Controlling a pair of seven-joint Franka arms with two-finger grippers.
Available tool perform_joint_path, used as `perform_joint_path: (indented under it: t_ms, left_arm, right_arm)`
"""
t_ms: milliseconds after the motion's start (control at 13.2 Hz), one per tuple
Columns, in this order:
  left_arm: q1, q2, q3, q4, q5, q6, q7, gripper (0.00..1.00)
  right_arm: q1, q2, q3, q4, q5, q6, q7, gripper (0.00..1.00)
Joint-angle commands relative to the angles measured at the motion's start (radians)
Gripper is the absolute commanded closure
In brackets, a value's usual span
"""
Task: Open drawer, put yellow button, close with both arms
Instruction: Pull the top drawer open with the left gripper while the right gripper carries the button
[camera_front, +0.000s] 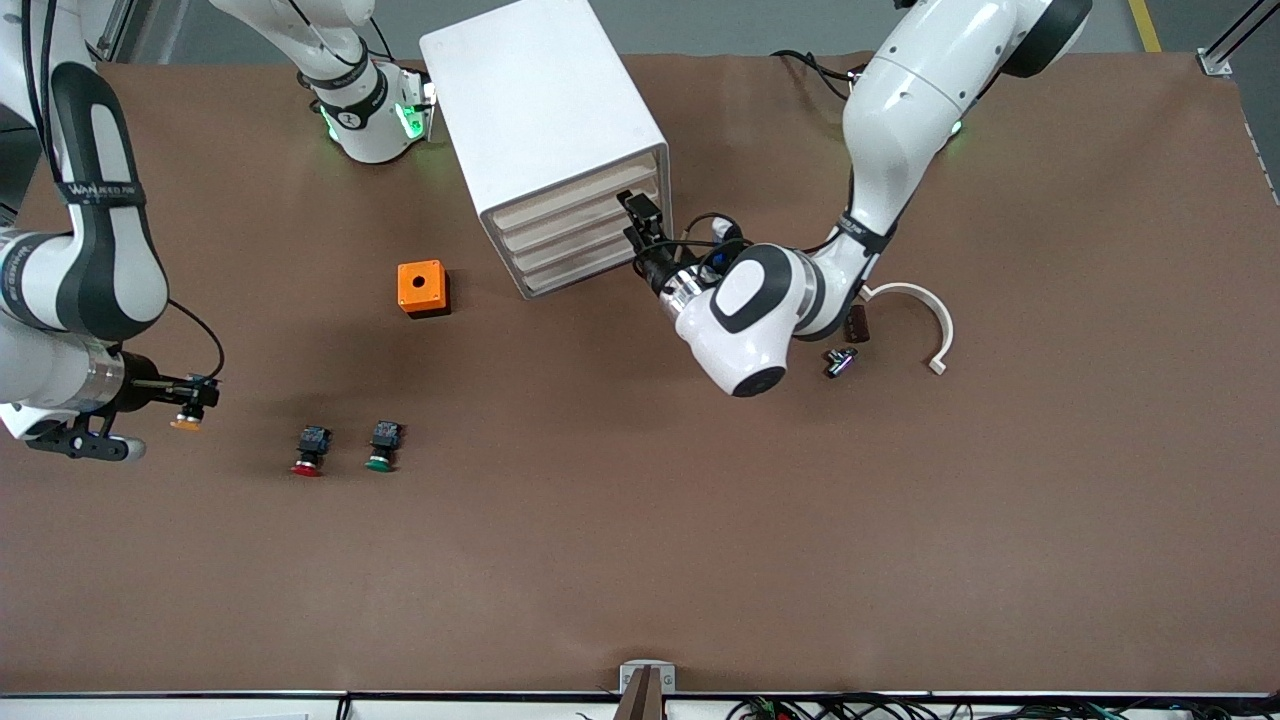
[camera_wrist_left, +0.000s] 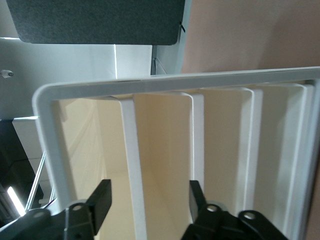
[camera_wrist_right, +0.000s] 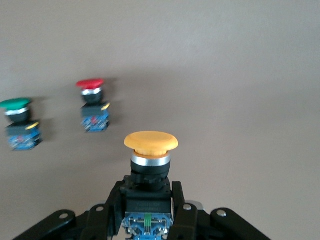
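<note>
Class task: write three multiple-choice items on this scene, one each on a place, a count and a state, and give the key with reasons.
1. Where is the left hand?
A. over the orange box
B. at the drawer unit's front
C. over the green button

2. How many buttons lie on the table?
A. one
B. two
C. three

3. What state is the right hand in?
A. open
B. shut on the yellow button
C. shut, empty

Key: B, its open fingers face the drawer unit; B, only the red button and green button lie there; B, fingers clamp the yellow button.
</note>
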Motion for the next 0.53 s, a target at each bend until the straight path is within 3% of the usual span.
perform_joint_path:
  t_ms: [0,227,453]
  left_arm:
    - [-0.052,0.019,0.011,0.032,-0.028,-0.014,-0.034,0.42]
    - [-0.083,0.011,0.009,0.034,-0.062,-0.017,-0.083,0.45]
    - [-0.098,0.019,0.009,0.034,-0.064,-0.011,-0.082,0.73]
  right_arm:
    - [0.067,-0.11,0.0,-0.016,-0.009,-0.117,0.108,0.96]
    - [0.154,-0.182,0.002,0.002,-0.01,-0.236,0.215,0.96]
    - [0.267,-0.192,0.003,0.093,-0.01,-0.4,0.425,0.96]
